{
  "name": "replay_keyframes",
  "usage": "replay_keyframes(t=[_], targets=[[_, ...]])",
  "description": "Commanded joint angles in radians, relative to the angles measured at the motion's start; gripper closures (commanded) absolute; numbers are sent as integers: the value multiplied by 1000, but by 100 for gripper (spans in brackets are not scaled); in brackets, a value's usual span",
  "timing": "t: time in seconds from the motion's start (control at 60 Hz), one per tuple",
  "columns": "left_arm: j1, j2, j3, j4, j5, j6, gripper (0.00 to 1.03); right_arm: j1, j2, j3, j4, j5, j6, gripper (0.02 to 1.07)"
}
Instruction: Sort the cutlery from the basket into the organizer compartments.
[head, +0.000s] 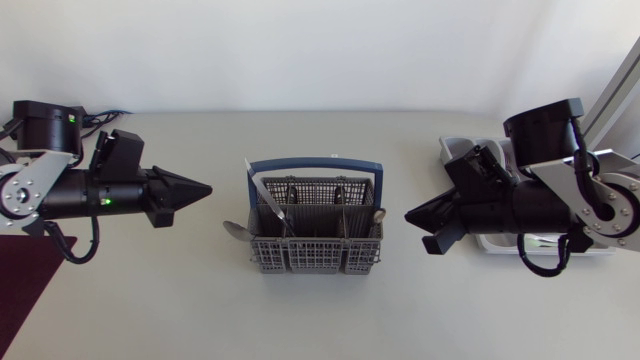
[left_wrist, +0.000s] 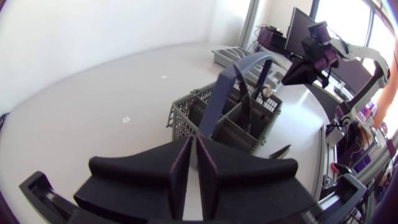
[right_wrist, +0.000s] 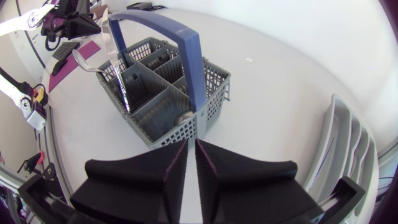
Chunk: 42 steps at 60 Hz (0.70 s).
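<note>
Head view sets your basket between left gripper and seemingly nearer right gripper, both closed and empty, cutlery standing upright.

A pale, matte white table fills most of the head view, evenly lit, with only soft shadows on it. A plain white wall runs across the upper part of the frame. A dark maroon patch shows in the lower left corner.

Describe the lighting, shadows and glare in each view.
Head view: soft even light, only a faint shadow beneath the basket. Left wrist view: the table gleams brightest past the basket. Right wrist view: table bright, basket shadow soft.
</note>
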Motion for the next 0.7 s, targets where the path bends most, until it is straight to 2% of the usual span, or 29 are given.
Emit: replay_keyframes(t=[0.0, 0.067, 0.25, 0.483, 0.683], targets=[[8, -40, 0, -81, 40, 94, 86, 15, -17, -16, -24, -9, -13, 75], [2, -60, 17, -189, 64, 178, 82, 22, -19, -16, -31, -20, -11, 70], [-15, -75, 62, -387, 116, 327, 75, 30, -22, -25, -41, -47, -13, 62], [-45, -60, 104, -484, 144, 419, 70, 36, -17, -34, -42, -66, -19, 59], [-101, -53, 95, -484, 142, 500, 69, 42, -8, -34, -42, -73, -19, 58]])
